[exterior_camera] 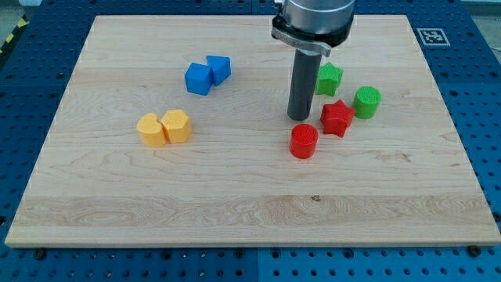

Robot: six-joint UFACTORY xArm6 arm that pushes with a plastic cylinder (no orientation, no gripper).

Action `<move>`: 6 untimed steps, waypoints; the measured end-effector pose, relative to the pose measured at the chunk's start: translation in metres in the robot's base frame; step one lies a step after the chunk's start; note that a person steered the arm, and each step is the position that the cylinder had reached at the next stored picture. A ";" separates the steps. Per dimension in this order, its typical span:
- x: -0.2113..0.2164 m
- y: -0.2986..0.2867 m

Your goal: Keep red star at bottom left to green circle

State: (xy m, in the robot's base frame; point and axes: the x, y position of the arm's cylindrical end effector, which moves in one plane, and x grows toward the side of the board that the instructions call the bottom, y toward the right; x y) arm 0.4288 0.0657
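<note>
The red star (337, 117) lies on the wooden board (235, 204), just left of and slightly below the green circle (366, 102), nearly touching it. My tip (300, 117) stands on the board a little to the left of the red star and just above the red circle (304, 141). The green star (329, 78) lies above the red star, partly behind the rod.
Two blue blocks (207, 74) sit together towards the view's upper left. Two yellow blocks (164, 128) sit side by side at the view's left. The board's right edge lies beyond the green circle.
</note>
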 end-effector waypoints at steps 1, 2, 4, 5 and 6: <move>-0.014 0.009; -0.023 0.037; 0.002 0.043; 0.003 0.062; 0.003 0.067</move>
